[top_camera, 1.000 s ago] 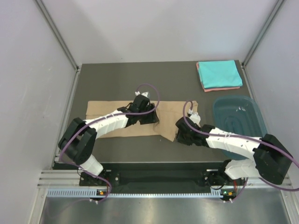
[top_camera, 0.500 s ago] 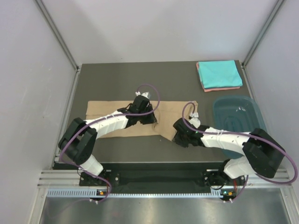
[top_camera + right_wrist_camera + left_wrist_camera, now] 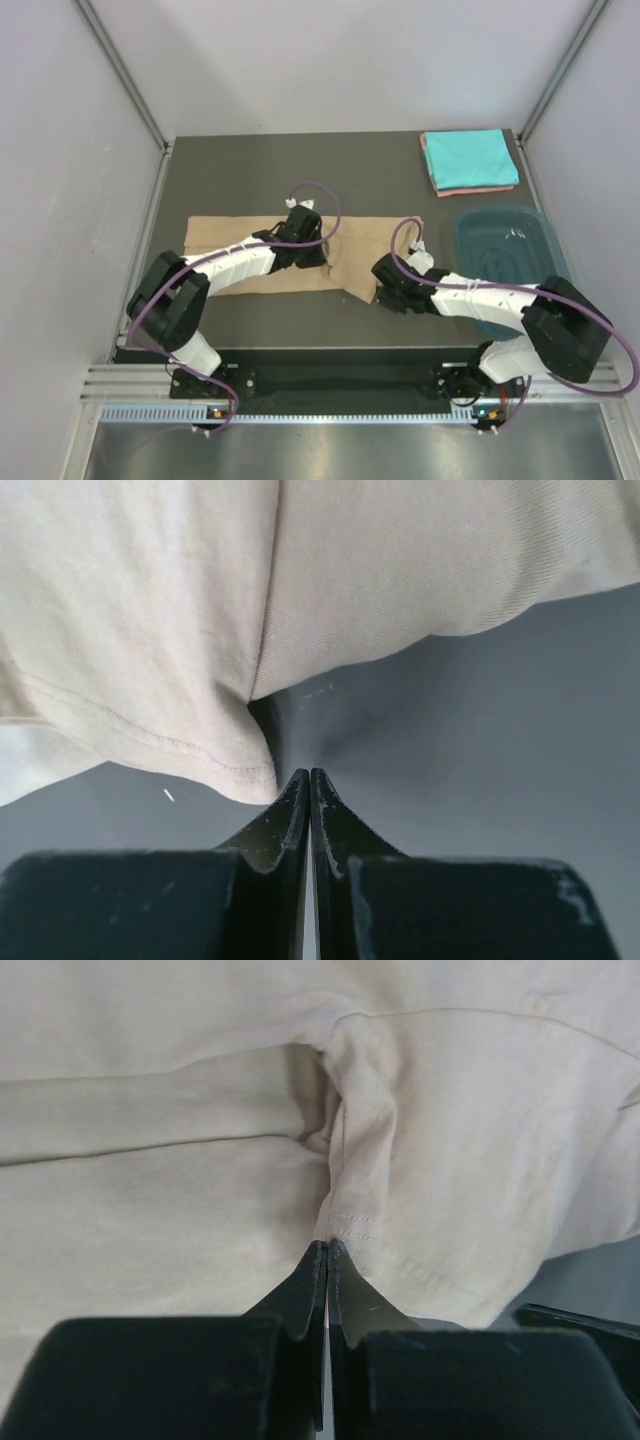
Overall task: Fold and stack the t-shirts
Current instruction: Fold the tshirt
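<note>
The tan t-shirt [image 3: 225, 240] lies spread across the middle of the table. My left gripper [image 3: 318, 258] rests on its middle. In the left wrist view this gripper [image 3: 328, 1245] is shut, with a bunched fold of the tan hem [image 3: 350, 1200] running into its tips. My right gripper [image 3: 380, 290] sits at the shirt's near right corner. It [image 3: 309, 772] is shut on bare table, and the tan corner [image 3: 240, 765] lies against the outside of its left finger, not between the jaws. The folded turquoise t-shirt [image 3: 470, 157] lies on the salmon-pink one [image 3: 480, 190] at the back right.
A dark teal plastic tub [image 3: 510, 255] stands at the right edge, just beyond my right forearm. Grey walls close in the table on the left, right and back. Dark bare table [image 3: 300, 175] shows behind the tan shirt.
Both grippers have closed. The left one shifted slightly left and bunched the tan cloth at its tips. The right one stayed at the shirt's near corner.
</note>
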Motion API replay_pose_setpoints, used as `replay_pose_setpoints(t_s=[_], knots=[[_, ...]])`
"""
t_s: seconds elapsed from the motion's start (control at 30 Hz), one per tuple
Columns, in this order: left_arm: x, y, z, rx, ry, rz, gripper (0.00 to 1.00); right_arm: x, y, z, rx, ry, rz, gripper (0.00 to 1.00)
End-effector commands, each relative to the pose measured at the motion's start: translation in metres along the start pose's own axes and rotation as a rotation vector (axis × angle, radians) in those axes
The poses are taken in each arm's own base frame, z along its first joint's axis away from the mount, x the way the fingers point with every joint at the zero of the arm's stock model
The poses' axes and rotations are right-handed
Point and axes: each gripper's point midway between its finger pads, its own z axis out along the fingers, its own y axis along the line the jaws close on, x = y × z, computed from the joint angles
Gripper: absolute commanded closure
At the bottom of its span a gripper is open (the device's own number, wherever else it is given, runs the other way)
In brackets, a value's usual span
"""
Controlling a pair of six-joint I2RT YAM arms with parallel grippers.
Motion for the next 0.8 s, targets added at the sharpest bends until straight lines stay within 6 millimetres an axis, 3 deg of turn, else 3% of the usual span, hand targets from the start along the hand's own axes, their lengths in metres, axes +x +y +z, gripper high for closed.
replay_pose_setpoints(t_s=[0.0,0.13,0.27,0.4,0.77], knots=[[-0.012,0.009,-0.004,-0.087,-0.035,-0.013,1.00,-0.016,0.006,-0.012,-0.029,-0.073,-0.007,1.00],[-0.013,0.016,-0.003,-0.135,-0.033,-0.013,1.00,-0.008,0.019,-0.016,-0.081,-0.023,-0.001,1.00],[-0.006,0.023,0.001,-0.168,-0.010,-0.032,1.00,0.007,0.031,-0.012,-0.099,0.039,0.023,0.83],[0.001,0.025,0.006,-0.174,0.010,-0.045,1.00,0.013,0.043,-0.010,-0.103,0.050,0.012,0.76],[0.012,0.027,0.013,-0.166,0.047,-0.070,1.00,0.010,0.039,-0.003,-0.066,0.010,0.009,0.73]])
